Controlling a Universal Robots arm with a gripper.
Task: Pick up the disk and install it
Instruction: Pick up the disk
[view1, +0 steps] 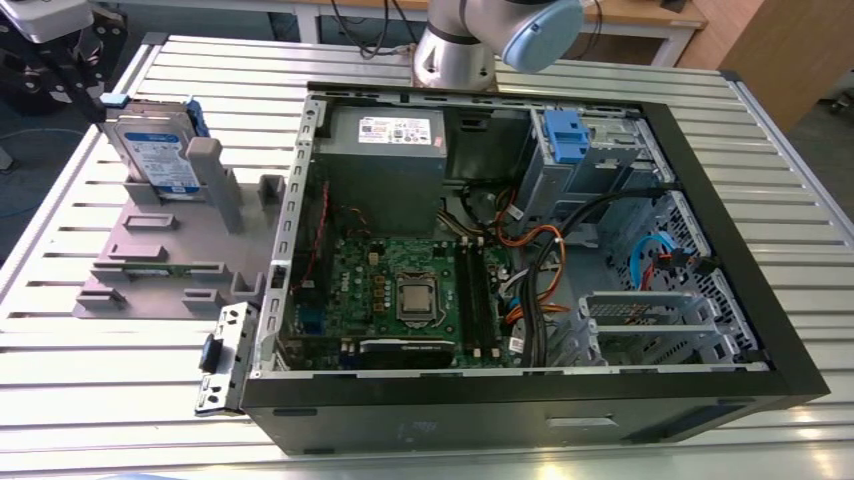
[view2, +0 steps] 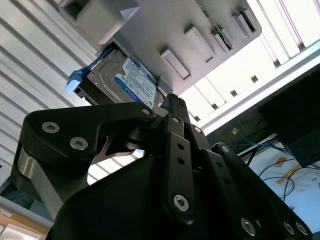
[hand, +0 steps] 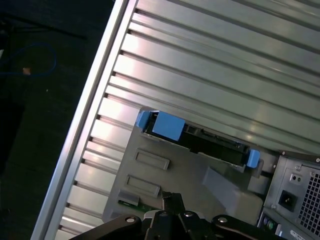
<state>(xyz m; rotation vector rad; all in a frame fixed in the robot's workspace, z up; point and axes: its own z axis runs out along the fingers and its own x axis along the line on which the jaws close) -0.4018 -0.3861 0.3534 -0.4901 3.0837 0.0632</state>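
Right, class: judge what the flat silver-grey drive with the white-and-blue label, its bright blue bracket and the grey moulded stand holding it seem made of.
The flat silver-grey disk: metal casing, by its dull silver sheen; label looks like glossy paper or film. Bright blue bracket: probably plastic, evenly coloured, smooth. Grey moulded stand: matt, likely plastic, not certain.

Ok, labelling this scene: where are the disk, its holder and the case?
disk (view1: 155, 150), exterior view, on its label.
holder (view1: 154, 287), exterior view, on its flat base.
case (view1: 467, 405), exterior view, on its black near wall.
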